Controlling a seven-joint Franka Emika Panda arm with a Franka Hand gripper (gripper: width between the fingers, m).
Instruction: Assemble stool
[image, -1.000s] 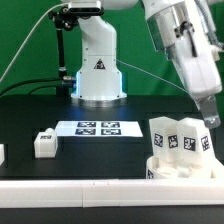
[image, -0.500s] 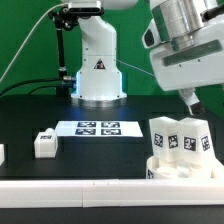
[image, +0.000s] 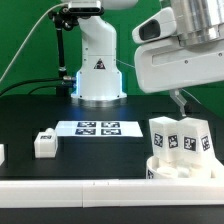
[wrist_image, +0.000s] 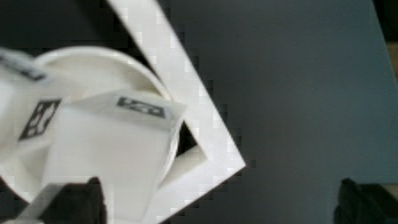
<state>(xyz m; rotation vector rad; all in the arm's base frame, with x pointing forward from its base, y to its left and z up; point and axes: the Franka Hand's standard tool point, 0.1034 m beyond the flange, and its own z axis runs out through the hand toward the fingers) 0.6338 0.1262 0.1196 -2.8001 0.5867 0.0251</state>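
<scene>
The arm (image: 180, 58) is glossy white, with rounded shells and a grey metal collar (image: 196, 17). Its white base (image: 96, 45) carries a black triangle mark (image: 100, 66) above a blue glowing ring (image: 100, 98). Black cables (image: 60, 50) run beside it. The tool (wrist_image: 210, 203) has dark finger pads (wrist_image: 59, 203).

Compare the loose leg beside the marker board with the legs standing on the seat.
Place: the loose leg sits on the black table, to the exterior view's left of the marker board; the standing legs rise from the seat at the exterior view's right.
Pose: the loose leg lies low, tag facing up; the standing legs are upright, tags facing the camera.
Both are white with black-and-white square tags.
</scene>
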